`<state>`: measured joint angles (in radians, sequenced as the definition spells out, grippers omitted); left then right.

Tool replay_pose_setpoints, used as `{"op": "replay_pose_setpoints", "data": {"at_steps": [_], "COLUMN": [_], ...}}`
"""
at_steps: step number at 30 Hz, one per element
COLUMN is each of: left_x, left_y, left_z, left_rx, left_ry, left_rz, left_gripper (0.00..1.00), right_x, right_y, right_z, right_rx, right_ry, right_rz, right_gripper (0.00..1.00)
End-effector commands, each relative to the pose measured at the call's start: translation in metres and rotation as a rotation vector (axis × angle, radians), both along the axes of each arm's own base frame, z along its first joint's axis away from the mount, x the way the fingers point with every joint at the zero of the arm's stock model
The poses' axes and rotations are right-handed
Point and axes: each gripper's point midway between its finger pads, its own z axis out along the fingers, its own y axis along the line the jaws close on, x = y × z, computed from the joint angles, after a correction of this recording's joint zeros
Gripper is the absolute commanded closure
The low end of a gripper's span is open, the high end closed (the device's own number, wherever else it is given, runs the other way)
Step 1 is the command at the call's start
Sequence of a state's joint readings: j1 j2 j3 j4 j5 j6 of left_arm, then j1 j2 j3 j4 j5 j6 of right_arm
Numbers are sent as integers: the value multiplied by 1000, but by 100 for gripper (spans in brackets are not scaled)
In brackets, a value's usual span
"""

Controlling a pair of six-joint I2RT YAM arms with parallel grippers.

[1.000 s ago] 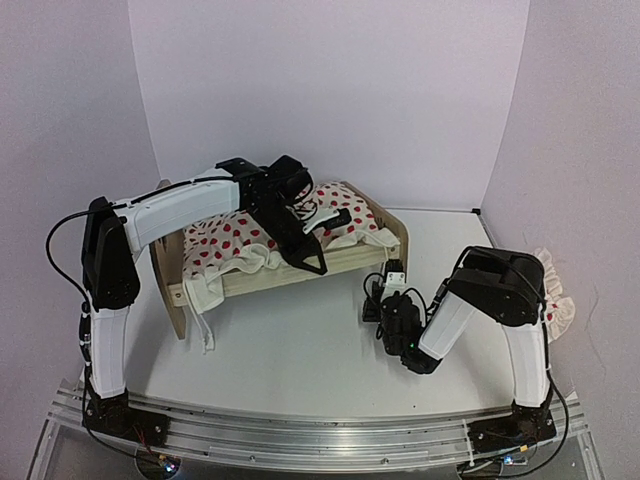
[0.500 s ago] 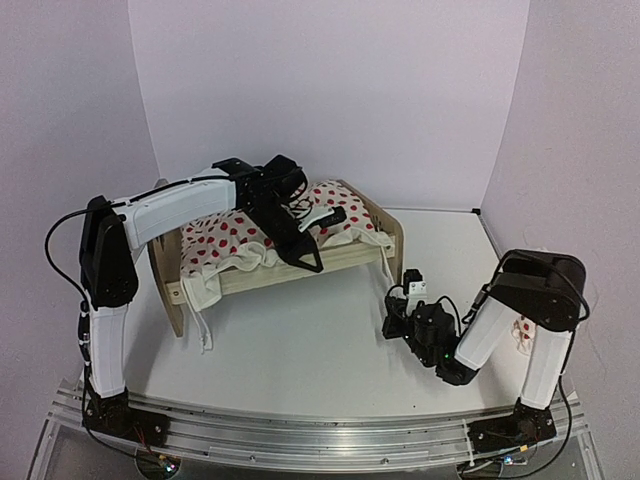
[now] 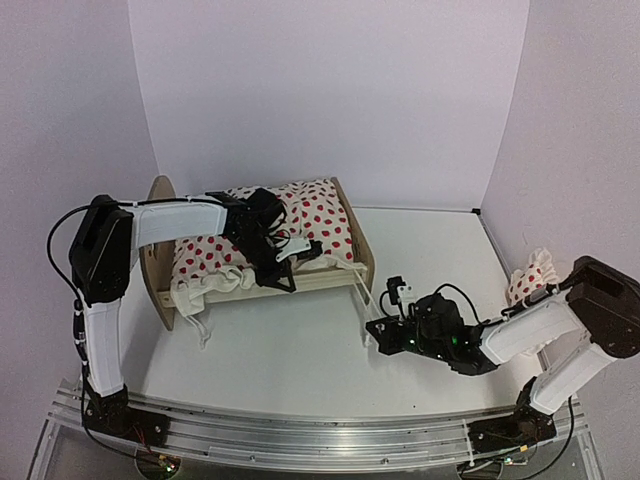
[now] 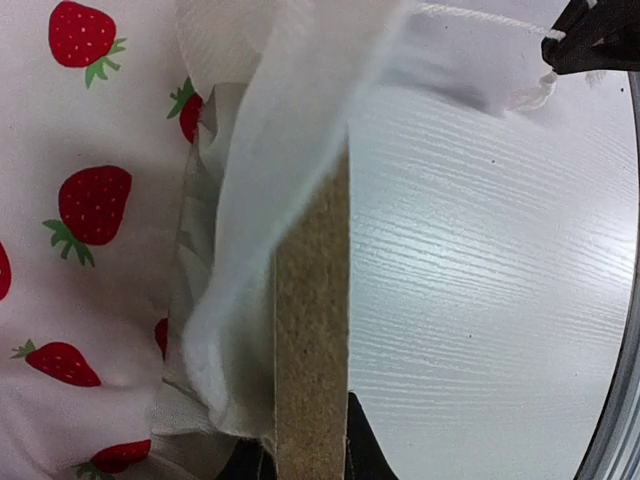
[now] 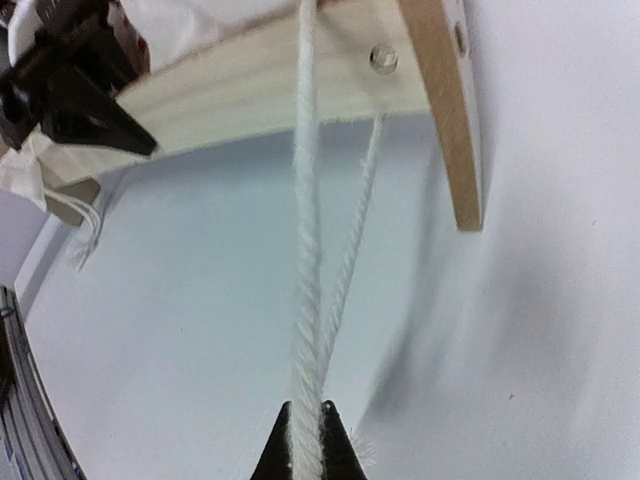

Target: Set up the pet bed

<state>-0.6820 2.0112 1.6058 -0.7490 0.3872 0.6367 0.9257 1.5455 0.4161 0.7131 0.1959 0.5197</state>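
No readable text, label, brand, number or sign in any view.

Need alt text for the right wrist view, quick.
The right gripper is shut on a white twisted cord that runs straight up to the light-wood rail of the pet bed. The black left gripper holds that rail at upper left, above the white table.
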Motion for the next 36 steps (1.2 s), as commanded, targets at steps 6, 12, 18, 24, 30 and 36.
{"op": "replay_pose_setpoints", "data": {"at_steps": [6, 12, 18, 24, 30, 36], "left_x": [23, -18, -74, -146, -167, -171], "left_y": [11, 8, -6, -20, -51, -62], "left_z": [35, 88, 148, 93, 33, -4], "left_rx": [-56, -249, -460, -513, -507, -506], "left_ry": [-236, -259, -270, -55, 115, 82], "left_rz": [-59, -160, -138, -170, -72, -76], "left_gripper": [81, 39, 40, 47, 53, 52], "right_x": [-66, -64, -59, -64, -60, -48], "right_y": [34, 36, 39, 25, 6, -16], "right_z": [-25, -21, -22, -42, -58, -74], "right_rx": [-4, 9, 21, -55, -102, -238], "right_ry": [399, 468, 552, 647, 674, 599], "right_rz": [272, 217, 140, 67, -63, -133], "right_gripper": [100, 100, 100, 100, 92, 76]}}
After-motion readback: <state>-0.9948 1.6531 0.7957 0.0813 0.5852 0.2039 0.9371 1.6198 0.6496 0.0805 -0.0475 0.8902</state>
